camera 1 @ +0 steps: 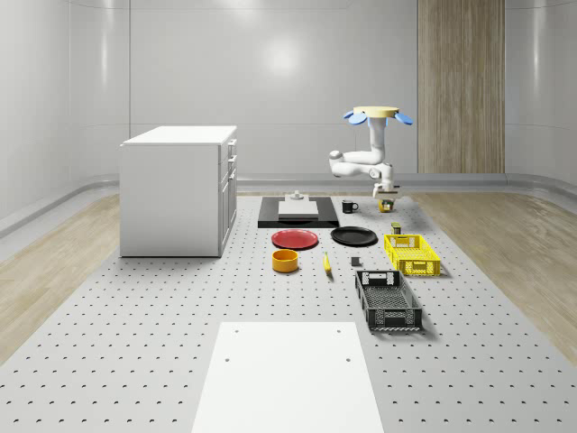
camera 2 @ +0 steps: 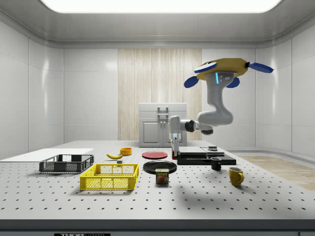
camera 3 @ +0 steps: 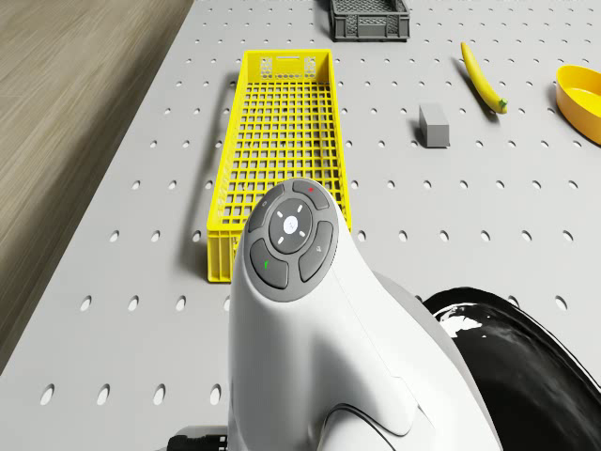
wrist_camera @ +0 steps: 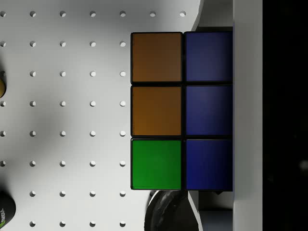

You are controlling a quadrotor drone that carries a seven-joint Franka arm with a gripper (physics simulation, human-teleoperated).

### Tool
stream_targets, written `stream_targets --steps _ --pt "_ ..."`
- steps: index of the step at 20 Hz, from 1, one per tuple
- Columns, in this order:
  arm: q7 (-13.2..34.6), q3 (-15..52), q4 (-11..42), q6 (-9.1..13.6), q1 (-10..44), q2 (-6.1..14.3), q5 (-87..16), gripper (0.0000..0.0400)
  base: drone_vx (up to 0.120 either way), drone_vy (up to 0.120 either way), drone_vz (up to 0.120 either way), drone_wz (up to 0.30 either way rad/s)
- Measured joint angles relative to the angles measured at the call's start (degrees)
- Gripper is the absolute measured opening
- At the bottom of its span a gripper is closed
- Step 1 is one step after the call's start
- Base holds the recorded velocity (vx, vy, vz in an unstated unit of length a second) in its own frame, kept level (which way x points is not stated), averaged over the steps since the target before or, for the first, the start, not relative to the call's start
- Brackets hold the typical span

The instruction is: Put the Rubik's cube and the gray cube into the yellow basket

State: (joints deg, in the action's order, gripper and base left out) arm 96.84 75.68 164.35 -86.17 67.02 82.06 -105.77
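The drone [camera 1: 379, 114] [camera 2: 226, 66] hovers over the table's back right part, beside the black plate. Its arm bends down, and my gripper [camera 1: 386, 195] [camera 2: 173, 146] is shut on the Rubik's cube [camera 1: 386, 206] [wrist_camera: 156, 110], low over the table. In the wrist view the cube shows orange, green and blue squares. The small gray cube [camera 1: 356, 262] [camera 3: 434, 125] lies on the table between the banana and the yellow basket [camera 1: 413, 267] [camera 2: 109, 183] [camera 3: 286, 66]. The basket is a long mesh crate with nothing in it, nearer the whole-scene view's front than the gripper.
A black crate [camera 1: 388, 302] stands in front of the basket. A banana [camera 3: 481, 80], an orange bowl [camera 1: 285, 261], a red plate [camera 1: 295, 238] and a black plate [camera 1: 353, 236] lie mid-table. A black mug [camera 1: 349, 207], a can [camera 2: 162, 177], a yellow mug [camera 2: 236, 176] and a black platform [camera 1: 297, 215] are near the gripper. A white cabinet [camera 1: 180, 189] stands left.
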Motion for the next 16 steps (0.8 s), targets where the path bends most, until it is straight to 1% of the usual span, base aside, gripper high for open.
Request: stream_targets --steps 13,15,16 --pt "0.29 0.23 -0.07 -1.22 0.35 1.31 0.56 0.0325 0.120 0.000 0.000 0.000" --pt "0.33 0.26 -0.08 -1.39 0.40 1.49 0.64 0.0325 0.120 0.120 0.000 0.000" --pt "0.35 0.28 -0.08 -1.48 0.43 1.58 0.68 0.0325 0.120 0.040 0.000 0.000"
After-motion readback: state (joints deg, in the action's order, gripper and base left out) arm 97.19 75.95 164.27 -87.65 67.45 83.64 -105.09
